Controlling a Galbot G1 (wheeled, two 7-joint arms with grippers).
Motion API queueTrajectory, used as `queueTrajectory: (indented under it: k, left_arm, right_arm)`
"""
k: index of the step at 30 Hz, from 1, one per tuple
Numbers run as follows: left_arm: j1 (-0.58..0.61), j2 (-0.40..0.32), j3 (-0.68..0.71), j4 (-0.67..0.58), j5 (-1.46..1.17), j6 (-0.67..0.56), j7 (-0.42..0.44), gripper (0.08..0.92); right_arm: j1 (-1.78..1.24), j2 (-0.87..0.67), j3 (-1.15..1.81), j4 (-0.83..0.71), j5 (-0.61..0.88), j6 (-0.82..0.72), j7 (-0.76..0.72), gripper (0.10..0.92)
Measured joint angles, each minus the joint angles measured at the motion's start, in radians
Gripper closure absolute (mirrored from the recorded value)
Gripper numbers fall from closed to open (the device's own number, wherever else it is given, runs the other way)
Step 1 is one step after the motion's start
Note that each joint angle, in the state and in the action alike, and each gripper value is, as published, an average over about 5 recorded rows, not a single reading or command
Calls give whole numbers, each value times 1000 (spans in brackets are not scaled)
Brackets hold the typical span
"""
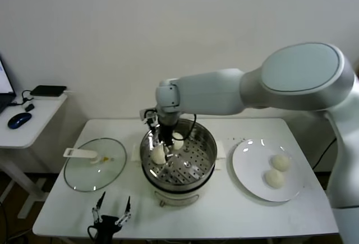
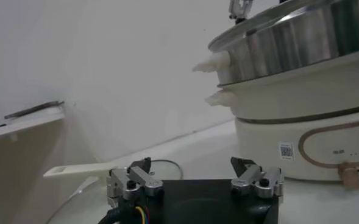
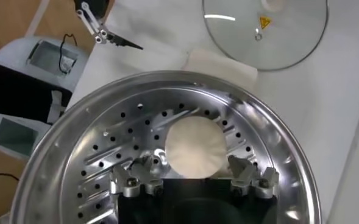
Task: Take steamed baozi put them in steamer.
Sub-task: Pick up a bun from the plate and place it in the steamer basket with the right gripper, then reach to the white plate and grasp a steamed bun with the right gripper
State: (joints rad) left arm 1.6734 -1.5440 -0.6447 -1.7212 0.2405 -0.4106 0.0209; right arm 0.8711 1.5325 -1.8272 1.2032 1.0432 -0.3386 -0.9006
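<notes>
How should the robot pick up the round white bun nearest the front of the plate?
Grip the front cream-white bun across its round middle, coming straight down from above. It lies low on the flat white plate, touching the other bun behind, so the fingers should close on its free sides, gently: it looks soft.

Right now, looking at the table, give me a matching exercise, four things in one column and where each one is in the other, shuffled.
Things:
1. glass lid
2. right gripper
3. left gripper
4. white plate

Places:
A. low at the table's front edge
B. right of the steamer, holding two baozi
C. flat on the table, left of the steamer
D. inside the steamer, open around a baozi

Pairs: 1-C, 2-D, 3-A, 4-B
</notes>
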Motion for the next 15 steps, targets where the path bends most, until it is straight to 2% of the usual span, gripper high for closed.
queueTrajectory:
  k: [8,15]
  left_arm:
    - [7,-8,7,-7,13,1,0,177]
    - [7,-18,7,1,22,-4,-1,177]
  right_arm:
    - [141,-155,-71,122,-37,68,-70,203]
    - [212,-352,-175,222,-149,125,-105,203]
